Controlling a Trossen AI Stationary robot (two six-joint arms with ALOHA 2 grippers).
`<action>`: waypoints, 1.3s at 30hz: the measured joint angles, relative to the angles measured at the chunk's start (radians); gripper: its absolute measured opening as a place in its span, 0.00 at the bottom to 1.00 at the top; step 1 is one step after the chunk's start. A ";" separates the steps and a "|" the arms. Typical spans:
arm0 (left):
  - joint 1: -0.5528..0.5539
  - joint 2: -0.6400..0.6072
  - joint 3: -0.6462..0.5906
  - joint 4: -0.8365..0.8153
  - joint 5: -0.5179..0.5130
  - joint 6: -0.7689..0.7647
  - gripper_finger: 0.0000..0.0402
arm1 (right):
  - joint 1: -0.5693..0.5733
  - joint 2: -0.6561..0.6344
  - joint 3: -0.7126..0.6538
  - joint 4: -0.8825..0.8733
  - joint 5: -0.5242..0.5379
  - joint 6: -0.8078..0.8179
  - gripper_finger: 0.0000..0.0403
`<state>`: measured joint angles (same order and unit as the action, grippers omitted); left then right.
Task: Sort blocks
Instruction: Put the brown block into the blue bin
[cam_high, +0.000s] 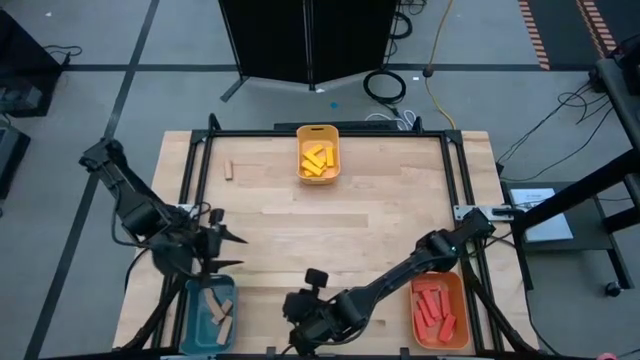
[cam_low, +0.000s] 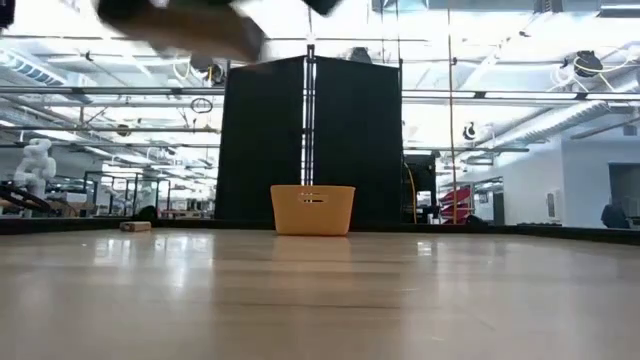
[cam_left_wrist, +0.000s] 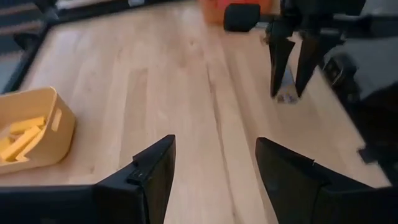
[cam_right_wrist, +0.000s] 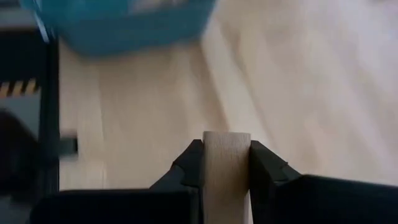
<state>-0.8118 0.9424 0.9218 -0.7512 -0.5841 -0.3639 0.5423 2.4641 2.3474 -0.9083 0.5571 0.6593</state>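
Clamped between the right gripper's (cam_right_wrist: 227, 163) fingers, a tan block (cam_right_wrist: 226, 171) hangs near the teal tray (cam_high: 196, 318), bound for the tan blocks (cam_high: 223, 312) inside. Left gripper (cam_left_wrist: 214, 171), spread and empty, waits just beyond that tray. Yellow blocks (cam_high: 317, 160) and red blocks (cam_high: 436, 307) appear sorted; one stray tan block (cam_high: 229, 170) remains far across the table (cam_high: 380, 225) from the teal tray.

Blocks (cam_high: 318, 160) in far tray (cam_high: 318, 131); lone block (cam_high: 229, 170) left.

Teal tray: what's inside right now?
The teal tray holds several tan wood blocks, seen in the high view. The left gripper sits beside the tray's far end; the exact block count is unclear.
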 joint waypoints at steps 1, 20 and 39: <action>-0.023 -0.015 -0.011 0.014 -0.030 -0.017 0.55 | 0.000 -0.012 0.000 0.037 0.030 -0.036 0.09; -0.203 -0.066 -0.383 0.997 -0.155 0.425 0.55 | -0.054 -0.102 0.002 0.884 0.132 -0.676 0.09; -0.157 -0.066 -0.422 1.242 -0.116 0.537 0.55 | -0.140 -0.086 0.003 0.990 -0.062 -0.668 0.10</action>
<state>-0.9692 0.8764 0.4999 0.4911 -0.6999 0.1736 0.4027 2.3779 2.3505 0.0818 0.4953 -0.0082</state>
